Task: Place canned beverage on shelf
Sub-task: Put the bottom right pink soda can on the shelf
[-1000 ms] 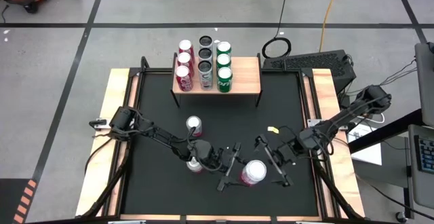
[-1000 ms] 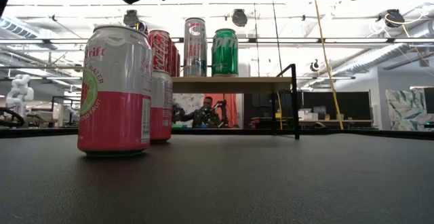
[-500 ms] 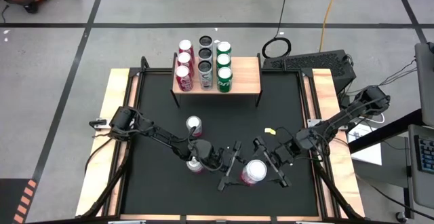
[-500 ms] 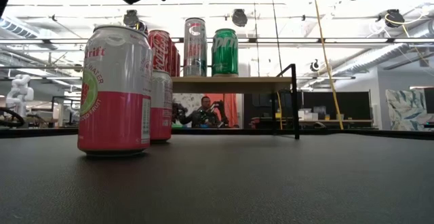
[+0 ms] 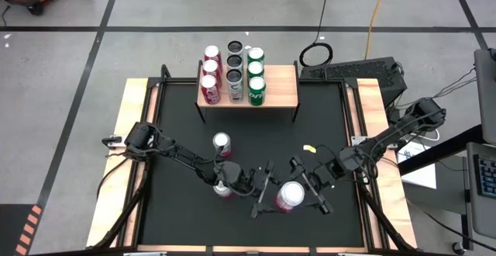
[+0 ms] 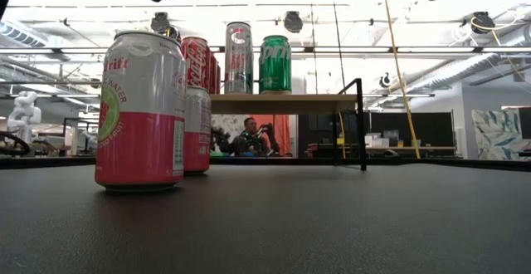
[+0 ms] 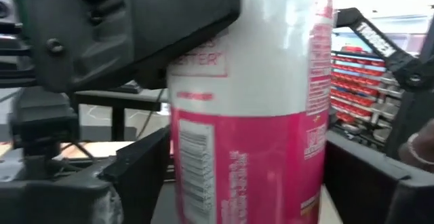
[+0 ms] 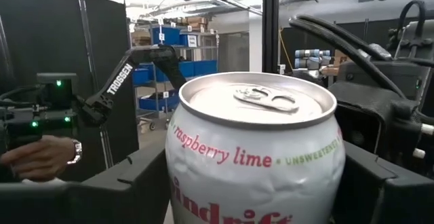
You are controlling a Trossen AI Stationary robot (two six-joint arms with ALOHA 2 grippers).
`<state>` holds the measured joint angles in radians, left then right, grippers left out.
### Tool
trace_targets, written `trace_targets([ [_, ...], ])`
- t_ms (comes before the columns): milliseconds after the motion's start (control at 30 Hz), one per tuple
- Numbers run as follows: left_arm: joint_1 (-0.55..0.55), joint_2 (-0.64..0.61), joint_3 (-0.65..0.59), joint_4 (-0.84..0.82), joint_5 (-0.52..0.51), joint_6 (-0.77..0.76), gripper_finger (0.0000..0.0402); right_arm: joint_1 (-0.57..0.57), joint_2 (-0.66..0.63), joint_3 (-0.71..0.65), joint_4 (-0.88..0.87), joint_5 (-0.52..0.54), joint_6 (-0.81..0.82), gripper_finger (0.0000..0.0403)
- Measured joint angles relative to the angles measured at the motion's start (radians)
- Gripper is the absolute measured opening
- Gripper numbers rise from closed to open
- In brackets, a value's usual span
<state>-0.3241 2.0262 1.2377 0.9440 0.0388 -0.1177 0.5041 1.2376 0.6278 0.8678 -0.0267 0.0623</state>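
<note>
A white-and-pink raspberry-lime can (image 5: 291, 196) hangs upright above the black mat, near the table's front. My right gripper (image 5: 305, 186) is shut on it. My left gripper (image 5: 267, 192) is open, and its fingers (image 7: 139, 173) stand on either side of the can's pink lower half (image 7: 251, 163). The shelf (image 5: 280, 90), a light-wood board on black legs, stands at the far edge. Several cans stand on its left part, and its right part is bare. My right gripper pinches the can's white upper wall (image 8: 203, 163) between its two fingers, one on each side. The fingers come level from the table's right side. The can is upright, top up, lifted clear of the mat. My left gripper: I cannot tell whether its fingers still touch the can.
Two more cans stand on the mat: a white-and-pink one (image 5: 222, 188) under my left arm and another white-and-pink one (image 5: 222, 142) behind it. A small yellow scrap (image 5: 311, 148) lies right of centre. Wooden strips (image 5: 128, 155) border the mat. A person sits beyond the table (image 6: 249, 133).
The fingers of my right gripper have drawn in on the can. The can hangs where it was, upright.
</note>
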Motion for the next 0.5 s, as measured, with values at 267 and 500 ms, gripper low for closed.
trace_targets([
  [267,-0.002,-0.005,0.001,0.003,-0.076,0.018,0.0396,0.003,-0.039,-0.001,-0.022,0.03,0.028,0.0277],
  [500,-0.002,-0.052,0.001,-0.083,-0.139,0.026,0.0397,0.023,-0.099,-0.001,-0.113,0.159,0.031,0.0277],
])
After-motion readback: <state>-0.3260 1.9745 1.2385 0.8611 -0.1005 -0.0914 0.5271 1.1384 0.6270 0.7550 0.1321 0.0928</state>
